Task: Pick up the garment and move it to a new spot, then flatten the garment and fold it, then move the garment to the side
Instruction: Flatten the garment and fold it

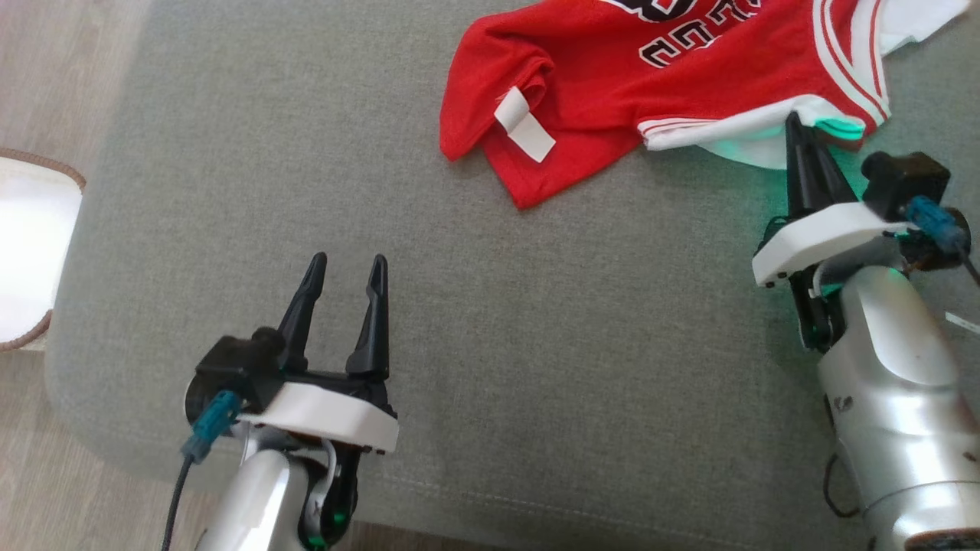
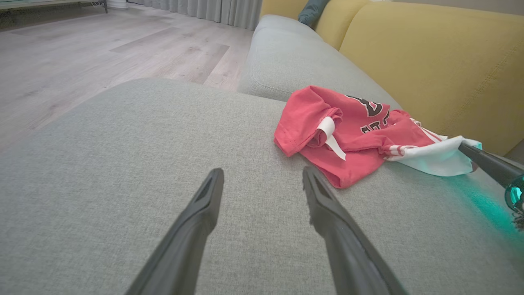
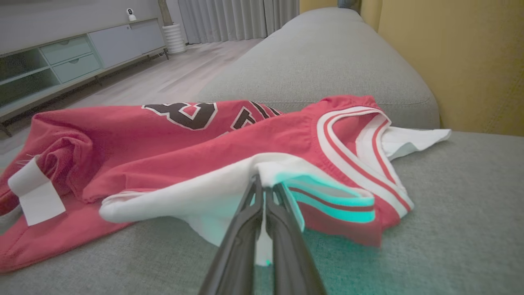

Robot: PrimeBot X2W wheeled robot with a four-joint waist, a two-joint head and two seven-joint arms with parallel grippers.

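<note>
The garment [image 1: 612, 69] is a red jersey with dark lettering, white trim and a white tag, lying crumpled on the grey sofa seat at the upper right of the head view. My right gripper [image 1: 796, 126] is shut on its white sleeve edge; in the right wrist view the two fingers pinch white cloth of the garment [image 3: 229, 139] at my right gripper [image 3: 264, 186]. My left gripper [image 1: 346, 264] stands open over bare cushion, well to the left of and nearer than the jersey. In the left wrist view the garment [image 2: 352, 131] lies beyond my left gripper [image 2: 262, 174].
The grey sofa seat [image 1: 536, 344] ends in a front edge near the bottom and a rounded corner at the left. A yellow backrest [image 2: 430, 61] rises behind the jersey. Wooden floor [image 2: 102, 45] and a low cabinet [image 3: 61, 61] lie beyond. A pale round rug [image 1: 27, 245] sits at the left.
</note>
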